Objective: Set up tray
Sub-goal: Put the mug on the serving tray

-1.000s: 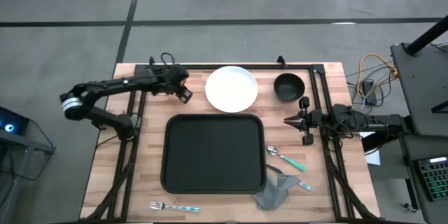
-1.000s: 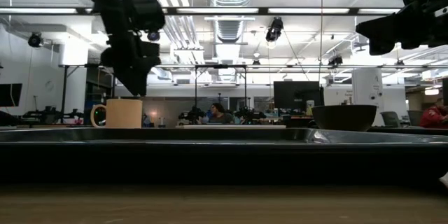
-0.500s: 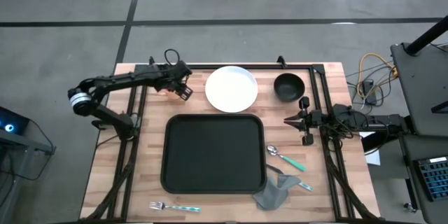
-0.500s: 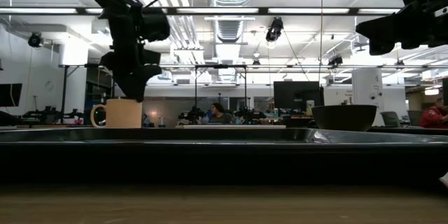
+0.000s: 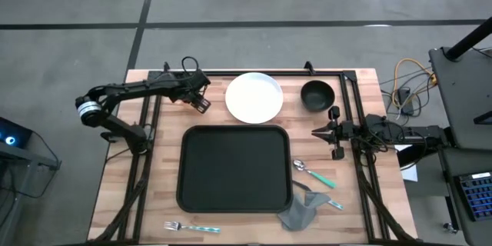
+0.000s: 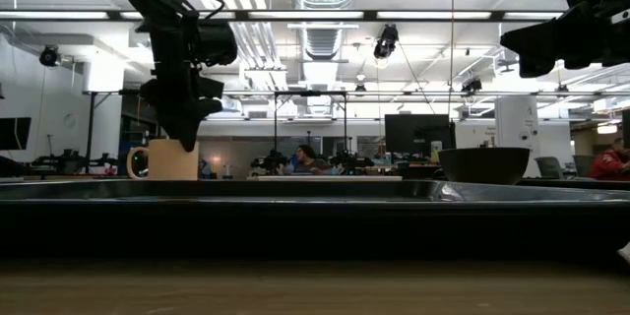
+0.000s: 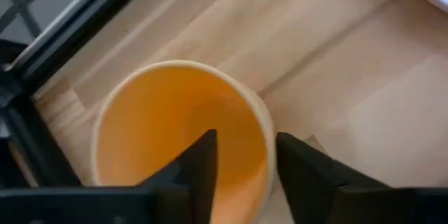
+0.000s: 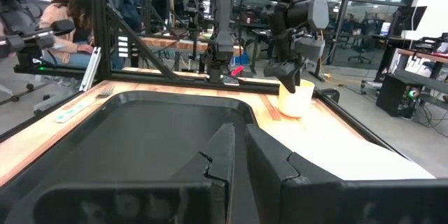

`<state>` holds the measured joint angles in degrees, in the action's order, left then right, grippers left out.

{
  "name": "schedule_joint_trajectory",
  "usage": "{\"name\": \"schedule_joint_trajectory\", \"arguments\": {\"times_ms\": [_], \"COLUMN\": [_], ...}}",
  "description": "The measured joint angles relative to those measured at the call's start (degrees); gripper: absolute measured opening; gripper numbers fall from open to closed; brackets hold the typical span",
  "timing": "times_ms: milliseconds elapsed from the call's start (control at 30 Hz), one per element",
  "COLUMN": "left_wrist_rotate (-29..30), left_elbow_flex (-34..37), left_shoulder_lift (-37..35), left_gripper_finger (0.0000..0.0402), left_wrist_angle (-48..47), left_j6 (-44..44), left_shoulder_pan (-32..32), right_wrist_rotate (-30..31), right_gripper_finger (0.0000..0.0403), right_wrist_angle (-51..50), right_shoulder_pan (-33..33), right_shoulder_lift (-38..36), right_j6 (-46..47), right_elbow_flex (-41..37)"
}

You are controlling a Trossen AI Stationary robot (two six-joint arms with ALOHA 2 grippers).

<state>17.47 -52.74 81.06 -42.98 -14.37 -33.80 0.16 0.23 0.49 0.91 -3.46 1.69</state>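
two fingers of the left gripper [image 7: 241, 171] straddle the wall of a yellow mug [image 7: 175, 129], one inside the rim and one outside, part-way closed; whether they already pinch the wall i cannot tell. the mug stands upright on the desk [image 5: 115, 200], just beside the white plate [image 5: 254, 97] and behind the tray [image 5: 234, 169]. to do this step well, i judge the fingers should close squarely on the wall before any lift, then carry the mug level. the right gripper [image 5: 317, 131] is clenched on nothing, hanging beside the tray's right edge near the black bowl [image 5: 317, 94]. the tray lies flat in the middle of the desk, bare; its long axis runs left to right, though it is close to square. a spoon [image 5: 314, 172], a napkin [image 5: 298, 214] and a fork [image 5: 191, 227] lie around it.
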Motion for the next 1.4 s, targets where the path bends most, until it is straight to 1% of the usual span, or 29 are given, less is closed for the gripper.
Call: {"name": "schedule_joint_trajectory", "arguments": {"times_ms": [100, 133, 233, 467, 667, 767, 967, 1067, 1233, 1400], "left_wrist_rotate": [-2.5, -2.6, -2.7, -4.6, -7.0, -9.1, -9.3, -9.3, -9.3, -8.4], "left_elbow_flex": [0.4, 0.5, 0.7, 0.6, 0.6, 0.7, 0.6, 0.6, 0.6, 0.8], "left_shoulder_lift": [0.0, 0.0, 0.0, -1.5, -4.7, -6.8, -11.3, -12.7, -12.8, -10.9], "left_gripper_finger": [0.0029, 0.0015, 0.0004, 0.0001, 0.0001, 0.0001, 0.0001, 0.0000, 0.0000, 0.0000], "left_wrist_angle": [-0.1, -0.1, -0.8, -1.2, -1.2, -1.2, -1.4, -2.1, -4.6, -6.1], "left_j6": [2.3, 2.4, 3.2, 4.6, 4.8, 4.8, 2.6, 0.0, -4.0, -6.8], "left_shoulder_pan": [0.0, 0.0, 0.0, 1.9, 6.7, 10.5, 19.9, 24.9, 32.2, 36.4], "right_wrist_rotate": [0.0, 0.0, 0.0, 0.0, 0.0, 0.0, 0.0, 0.0, 0.0, 0.0], "right_gripper_finger": [0.0027, 0.0027, 0.0027, 0.0027, 0.0027, 0.0027, 0.0027, 0.0027, 0.0027, 0.0027], "right_wrist_angle": [0.0, 0.0, 0.0, 0.0, 0.0, 0.0, 0.0, 0.0, 0.0, 0.0], "right_shoulder_pan": [0.0, 0.0, 0.0, 0.0, 0.0, 0.0, 0.0, 0.0, 0.0, 0.0], "right_shoulder_lift": [0.0, 0.0, 0.0, 0.0, 0.0, 0.0, 0.0, 0.0, 0.0, 0.0], "right_j6": [0.0, 0.0, 0.0, 0.0, 0.0, 0.0, 0.0, 0.0, 0.0, 0.0], "right_elbow_flex": [0.0, 0.0, 0.0, 0.0, 0.0, 0.0, 0.0, 0.0, 0.0, 0.0]}}
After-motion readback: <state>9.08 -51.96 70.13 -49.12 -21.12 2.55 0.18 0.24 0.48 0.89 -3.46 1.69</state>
